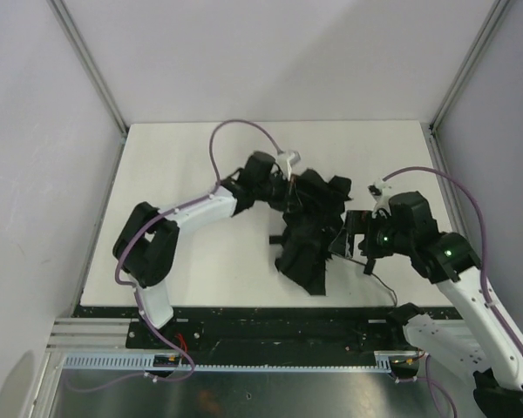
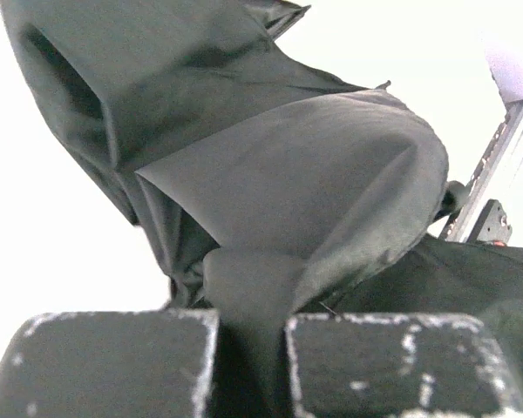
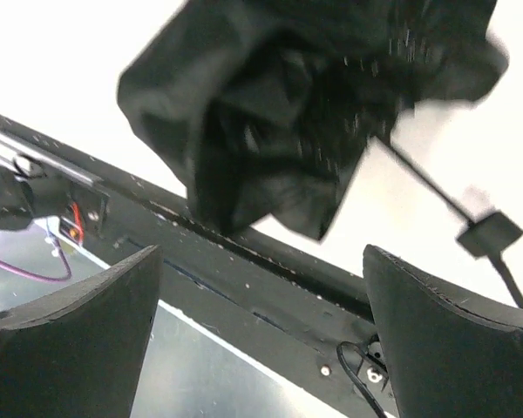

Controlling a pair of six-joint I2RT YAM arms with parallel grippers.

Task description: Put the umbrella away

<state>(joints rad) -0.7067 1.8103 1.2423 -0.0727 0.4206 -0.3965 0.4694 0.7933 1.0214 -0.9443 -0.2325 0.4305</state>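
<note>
Left claw (image 2: 251, 335) pinches a fold of the umbrella (image 1: 309, 231), which sprawls loose and unwrapped on the bench (image 1: 209, 270); right claw (image 3: 261, 322) gapes empty; folding seemingly lies ahead

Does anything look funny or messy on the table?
Yes. The umbrella lies in a crumpled heap in the middle of the table, its black fabric loose and bunched instead of wrapped tight. The left gripper is pinching one fold of it; the right gripper is open beside it.
</note>
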